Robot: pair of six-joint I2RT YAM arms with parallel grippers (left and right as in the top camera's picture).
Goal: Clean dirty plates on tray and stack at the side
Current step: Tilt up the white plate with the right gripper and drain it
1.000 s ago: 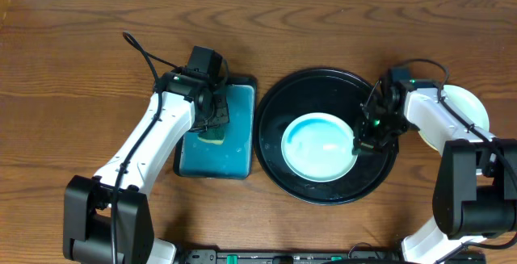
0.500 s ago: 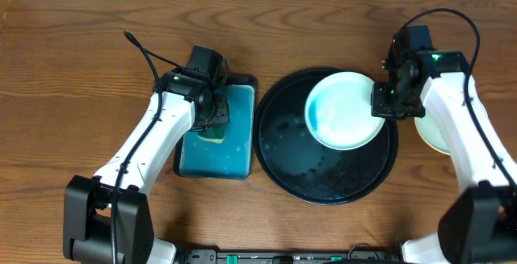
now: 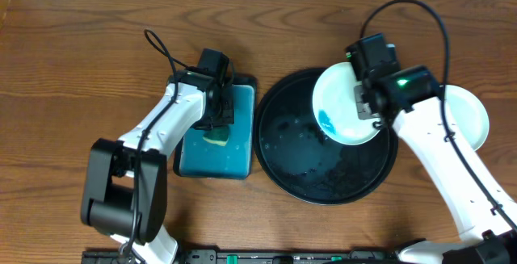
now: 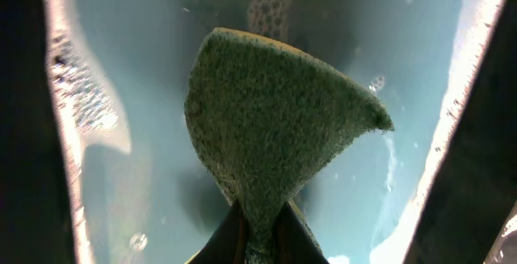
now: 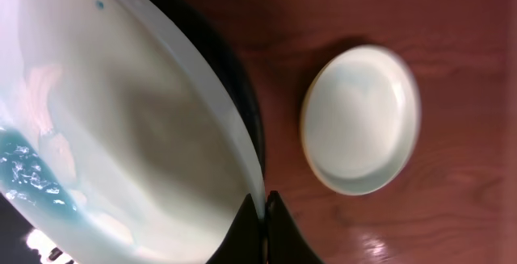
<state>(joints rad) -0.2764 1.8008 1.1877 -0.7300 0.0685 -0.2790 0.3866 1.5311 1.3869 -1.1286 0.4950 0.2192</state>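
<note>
Plate (image 3: pixel 339 106) tilted at 1 o'clock of tray (image 3: pixel 283 179), R gripper (image 5: pixel 262 207) clamped on rim, L gripper (image 4: pixel 258 224) pinching sponge (image 4: pixel 275 127); next prob. stack onto side plate (image 3: pixel 468 115) at 3 o'clock.

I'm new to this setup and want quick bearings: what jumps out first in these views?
The right pincer pinches the rim of a pale plate, tilted above the far right of the round black tray, with blue liquid pooled inside. The left pincer grips a green sponge over the blue-lined rectangular tray. A second plate sits on the table, right of the round tray.
</note>
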